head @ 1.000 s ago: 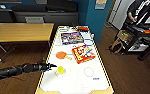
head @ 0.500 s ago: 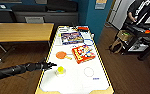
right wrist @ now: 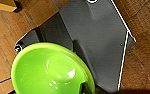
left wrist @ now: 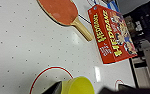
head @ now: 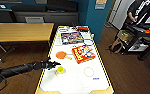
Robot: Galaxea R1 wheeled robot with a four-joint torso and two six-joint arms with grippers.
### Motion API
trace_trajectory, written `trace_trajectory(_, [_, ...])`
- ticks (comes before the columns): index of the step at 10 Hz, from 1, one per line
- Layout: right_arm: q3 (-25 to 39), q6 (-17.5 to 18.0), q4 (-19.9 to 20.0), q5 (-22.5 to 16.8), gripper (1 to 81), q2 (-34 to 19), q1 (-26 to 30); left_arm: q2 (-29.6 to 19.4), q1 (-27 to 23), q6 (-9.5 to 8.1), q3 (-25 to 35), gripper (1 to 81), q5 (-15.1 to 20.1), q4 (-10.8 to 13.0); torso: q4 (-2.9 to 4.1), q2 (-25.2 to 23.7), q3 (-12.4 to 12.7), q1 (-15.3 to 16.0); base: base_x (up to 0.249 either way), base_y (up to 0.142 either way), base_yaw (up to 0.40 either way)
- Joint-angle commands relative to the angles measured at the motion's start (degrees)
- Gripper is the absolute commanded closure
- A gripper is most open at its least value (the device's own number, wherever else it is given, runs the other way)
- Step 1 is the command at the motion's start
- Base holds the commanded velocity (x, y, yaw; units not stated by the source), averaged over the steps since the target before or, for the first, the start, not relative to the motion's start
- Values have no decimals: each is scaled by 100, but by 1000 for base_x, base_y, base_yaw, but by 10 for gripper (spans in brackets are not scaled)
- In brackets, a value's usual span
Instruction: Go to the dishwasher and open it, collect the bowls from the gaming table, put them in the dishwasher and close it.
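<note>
left gripper [head: 55,64] reaches over the gaming table [head: 101,65] edge, its tip just beside the yellow bowl [head: 60,70], which sits on the white top directly ahead of it, short of the orange paddle [head: 61,54] and red game box [head: 83,53]. left jaw state: cannot tell. right gripper clamps the rim of a green bowl [right wrist: 51,68], held above the floor. left arm is the nearer one.

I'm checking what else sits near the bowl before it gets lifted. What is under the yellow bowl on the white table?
The yellow bowl stands on the white table top, partly over a red circle printed there. The spot beneath the bowl is covered.
</note>
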Motion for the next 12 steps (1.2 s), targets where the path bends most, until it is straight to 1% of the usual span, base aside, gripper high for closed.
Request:
trace_trajectory(1, [9, 5, -32, -337, 811, -71, 169, 112, -823, 21, -93, 10, 101, 182, 0, 0, 0, 2, 0, 0, 0])
trace_trajectory(3, [9, 5, -32, -337, 811, -71, 169, 253, -823, -40, -242, 10, 154, 199, 0, 0, -2, 2, 0, 0, 0])
trace_trajectory(4, [18, 5, -41, -337, 811, -63, 169, 350, -814, -216, -383, 10, 242, 111, 0, 0, -2, 2, 0, 0, 0])
trace_trajectory(5, [18, 5, -58, -337, 811, -36, 187, 473, -814, -620, -532, 10, 540, 190, 0, 0, -2, 2, 0, 0, 0])
trace_trajectory(6, [27, -3, -67, -337, 811, -19, 195, 578, -814, -743, -655, 10, 584, 208, 0, 0, -2, 5, 0, 0, 0])
trace_trajectory(7, [27, -3, -67, -337, 811, -19, 195, 657, -814, -769, -761, 10, 724, 199, 0, 0, -2, 5, 0, 0, 0])
trace_trajectory(8, [27, -3, -76, -337, 811, -19, 195, 710, -814, -796, -858, 10, 787, 208, 0, 0, -2, 5, 0, 0, 0])
trace_trajectory(9, [27, -3, -76, -337, 811, -19, 195, 745, -806, -796, -945, 10, 804, 216, 0, 0, -2, 5, 0, 0, 0])
trace_trajectory(10, [36, -12, -85, -337, 811, -19, 195, 771, -806, -796, -1007, 10, 901, 208, 0, 0, -2, 5, 0, 0, 0])
trace_trajectory(12, [53, -30, -85, -337, 811, -1, 204, 798, -788, -778, -1051, 10, 927, 226, 0, 2, -2, 5, 0, 0, 0])
